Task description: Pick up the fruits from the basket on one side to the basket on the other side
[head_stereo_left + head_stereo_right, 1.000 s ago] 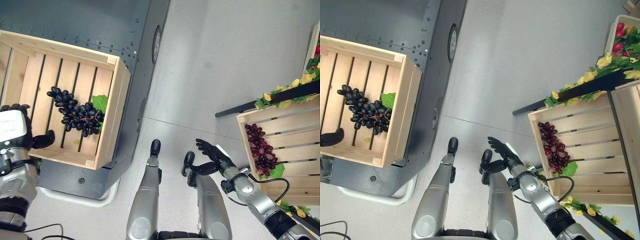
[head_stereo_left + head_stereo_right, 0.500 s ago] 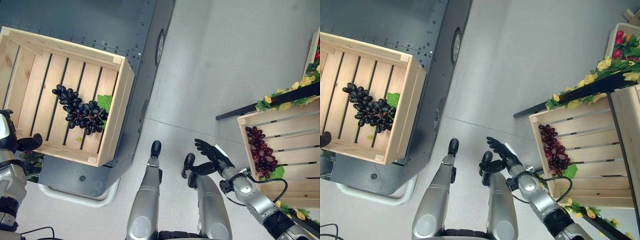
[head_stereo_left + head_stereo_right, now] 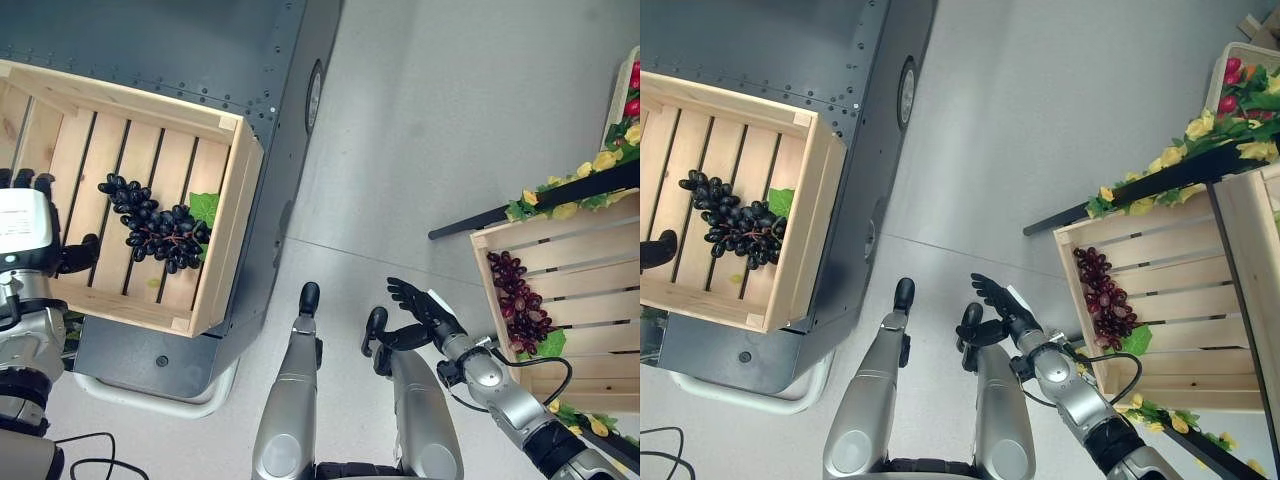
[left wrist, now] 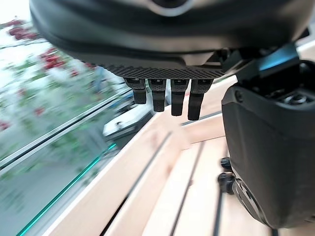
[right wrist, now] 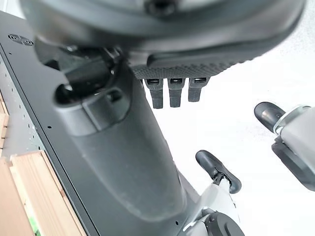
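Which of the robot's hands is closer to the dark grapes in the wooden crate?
Left. The left hand hovers inside the crate beside the dark grapes; the right hand is over the floor, far off.

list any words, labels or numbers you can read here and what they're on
No text can be read in these views.
White cover on the left hand: faint grey marks, too small to read.
Left wooden crate with the black grapes: plain slats, no label.
Right wooden crate with the red grapes: no label.
Dark grey metal platform under the left crate: rivets alone, no writing.
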You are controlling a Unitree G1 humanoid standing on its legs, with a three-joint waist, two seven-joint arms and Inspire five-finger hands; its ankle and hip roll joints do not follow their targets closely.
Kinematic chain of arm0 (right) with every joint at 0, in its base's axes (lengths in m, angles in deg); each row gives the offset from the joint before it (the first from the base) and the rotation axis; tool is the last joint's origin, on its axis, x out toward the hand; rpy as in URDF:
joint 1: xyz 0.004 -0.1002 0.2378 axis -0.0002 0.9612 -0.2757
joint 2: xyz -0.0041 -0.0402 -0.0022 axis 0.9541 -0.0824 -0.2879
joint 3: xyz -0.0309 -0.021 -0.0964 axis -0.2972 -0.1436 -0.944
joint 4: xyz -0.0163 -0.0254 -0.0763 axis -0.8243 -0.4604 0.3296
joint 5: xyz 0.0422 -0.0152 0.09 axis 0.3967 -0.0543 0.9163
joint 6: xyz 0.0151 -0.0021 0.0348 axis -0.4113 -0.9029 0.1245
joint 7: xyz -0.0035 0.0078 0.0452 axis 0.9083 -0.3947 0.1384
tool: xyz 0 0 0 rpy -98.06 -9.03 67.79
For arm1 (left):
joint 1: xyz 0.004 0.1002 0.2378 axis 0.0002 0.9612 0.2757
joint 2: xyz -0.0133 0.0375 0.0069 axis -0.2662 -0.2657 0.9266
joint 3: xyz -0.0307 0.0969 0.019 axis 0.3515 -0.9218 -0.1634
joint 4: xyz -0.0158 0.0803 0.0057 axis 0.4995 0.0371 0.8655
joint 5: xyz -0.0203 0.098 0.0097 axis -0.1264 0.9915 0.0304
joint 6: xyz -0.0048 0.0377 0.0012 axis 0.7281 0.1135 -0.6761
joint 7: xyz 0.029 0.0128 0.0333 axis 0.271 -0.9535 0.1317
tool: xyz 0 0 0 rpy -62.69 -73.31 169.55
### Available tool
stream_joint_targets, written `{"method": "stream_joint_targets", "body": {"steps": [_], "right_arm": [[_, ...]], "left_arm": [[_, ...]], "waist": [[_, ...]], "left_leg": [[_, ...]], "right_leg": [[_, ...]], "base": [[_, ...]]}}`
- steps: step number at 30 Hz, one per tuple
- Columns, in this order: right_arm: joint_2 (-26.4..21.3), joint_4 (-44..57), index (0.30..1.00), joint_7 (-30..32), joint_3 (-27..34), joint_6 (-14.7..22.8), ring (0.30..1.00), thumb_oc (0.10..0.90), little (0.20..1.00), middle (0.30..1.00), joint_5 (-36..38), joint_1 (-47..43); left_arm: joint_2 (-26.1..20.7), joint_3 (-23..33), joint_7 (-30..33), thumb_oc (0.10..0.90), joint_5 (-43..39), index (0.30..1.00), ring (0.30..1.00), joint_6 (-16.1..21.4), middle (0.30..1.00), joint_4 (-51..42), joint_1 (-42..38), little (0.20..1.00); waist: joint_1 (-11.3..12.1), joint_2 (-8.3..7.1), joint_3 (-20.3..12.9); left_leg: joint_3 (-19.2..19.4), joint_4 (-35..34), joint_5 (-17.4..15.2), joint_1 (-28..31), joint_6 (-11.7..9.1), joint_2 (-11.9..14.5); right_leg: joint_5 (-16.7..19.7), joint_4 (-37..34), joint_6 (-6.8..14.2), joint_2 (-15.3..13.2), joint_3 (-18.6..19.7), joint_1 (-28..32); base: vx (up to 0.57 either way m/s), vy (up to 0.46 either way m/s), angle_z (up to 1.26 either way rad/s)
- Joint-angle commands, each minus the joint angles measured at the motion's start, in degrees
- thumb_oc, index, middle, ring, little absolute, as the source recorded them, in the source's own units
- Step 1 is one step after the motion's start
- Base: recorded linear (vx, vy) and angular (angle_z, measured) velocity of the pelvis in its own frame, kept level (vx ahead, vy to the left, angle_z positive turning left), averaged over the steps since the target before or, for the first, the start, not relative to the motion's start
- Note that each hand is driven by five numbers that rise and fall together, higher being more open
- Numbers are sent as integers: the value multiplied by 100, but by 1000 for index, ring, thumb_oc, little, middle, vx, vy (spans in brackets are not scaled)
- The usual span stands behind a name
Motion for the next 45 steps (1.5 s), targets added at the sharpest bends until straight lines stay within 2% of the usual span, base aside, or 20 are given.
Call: {"method": "stream_joint_targets", "body": {"steps": [1, 11, 13, 20, 26, 37, 40, 45], "right_arm": [[-116, 369, 900, 15, -68, 484, 900, 800, 900, 900, -121, 188], [-258, 397, 900, -23, -83, 444, 900, 800, 900, 900, -167, 87], [-313, 425, 900, -50, -61, 400, 900, 800, 900, 900, -195, 63], [-444, 457, 900, -78, -17, 362, 900, 800, 900, 900, -180, 35], [-515, 513, 900, -41, -6, 307, 900, 800, 900, 900, -165, -8], [-521, 522, 900, 27, 39, 278, 900, 800, 900, 900, -112, -24], [-524, 536, 900, 58, 1, 263, 900, 800, 900, 900, -78, -45], [-511, 545, 900, 72, 5, 275, 900, 800, 900, 900, -82, -28]], "left_arm": [[-658, 282, 454, 800, 180, 900, 900, 5, 900, 319, -206, 900], [-648, -401, 148, 800, 606, 900, 900, 288, 900, 687, -602, 900], [-656, -569, -125, 800, 783, 900, 900, 396, 900, 761, -600, 900], [-701, -753, -500, 800, 1012, 900, 900, 575, 900, 846, -547, 900], [-822, -881, -806, 800, 1086, 900, 900, 515, 900, 791, -585, 900], [-1088, -1045, -727, 800, 1345, 900, 900, 786, 900, 418, -890, 900], [-1094, -1106, -572, 800, 1263, 900, 900, 760, 900, 378, -979, 900], [-1096, -1276, -739, 800, 1214, 900, 900, 894, 900, 269, -1204, 900]], "waist": [[-57, 64, -74], [-193, 95, -74], [-222, 126, -74], [-251, 199, -74], [-241, 254, -74], [-197, 306, -74], [-200, 288, -74], [-223, 256, -74]], "left_leg": [[567, 243, -618, 54, 293, -366], [685, 215, -605, -8, 329, -375], [714, 191, -593, -9, 325, -377], [766, 155, -568, -41, 332, -379], [786, 101, -542, -81, 347, -380], [759, 69, -527, -92, 364, -385], [758, 73, -528, -99, 365, -388], [760, 82, -543, -115, 373, -387]], "right_leg": [[-14, -64, -45, 292, -116, 241], [37, -52, -11, 290, -27, 61], [61, -79, 3, 288, -5, 37], [89, -108, 11, 267, 5, -28], [120, -143, 17, 244, -34, -93], [144, -135, 39, 201, -102, -123], [156, -134, 43, 209, -100, -140], [161, -107, 51, 219, -90, -178]], "base": [[-10, 53, -7], [-13, 45, -6], [-16, 53, -1], [-10, 34, -3], [-3, 6, 0], [0, 0, 0], [0, 0, 0], [0, 0, 0]]}}
